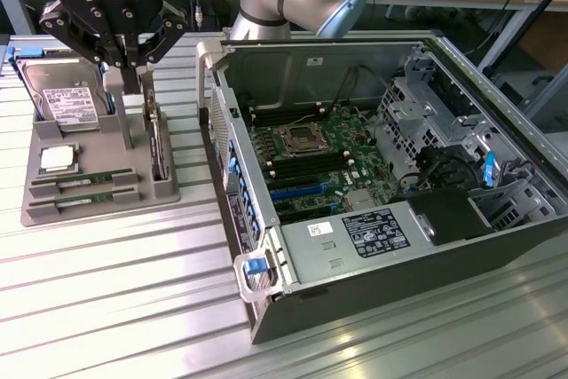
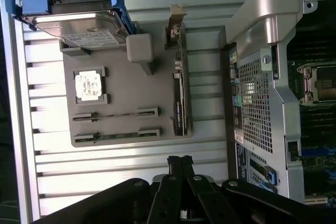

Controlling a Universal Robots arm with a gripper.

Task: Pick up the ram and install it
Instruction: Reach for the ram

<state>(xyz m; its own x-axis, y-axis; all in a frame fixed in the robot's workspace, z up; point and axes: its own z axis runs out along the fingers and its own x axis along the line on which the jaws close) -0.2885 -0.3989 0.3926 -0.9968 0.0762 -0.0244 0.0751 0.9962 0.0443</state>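
Gripper (image 1: 130,61) (image 2: 180,162): fingers pressed together, nothing between them. It hangs raised over the far part of the tray (image 1: 106,153) (image 2: 126,87), clear of everything on it.

Ram (image 1: 89,178) (image 2: 118,115): two thin green sticks, each on edge in its own slot at the near end of the tray, parallel and just apart. Neither is touched; both are well below the fingertips.

Tray sits on the slatted table (image 1: 115,290), at the exterior view's left. Also on it:
- drive (image 1: 64,99) (image 2: 86,32) at the far end, tilted in a blue-edged holder
- processor (image 1: 57,159) (image 2: 87,85) between the drive and the ram, lying flat
- a card (image 1: 158,144) (image 2: 178,103) on edge along the side nearest the case

Case (image 1: 399,281) lies open at the exterior view's right, just beside the tray. The board (image 1: 319,144) is exposed, and the long dark slots either side of its socket look unfilled.
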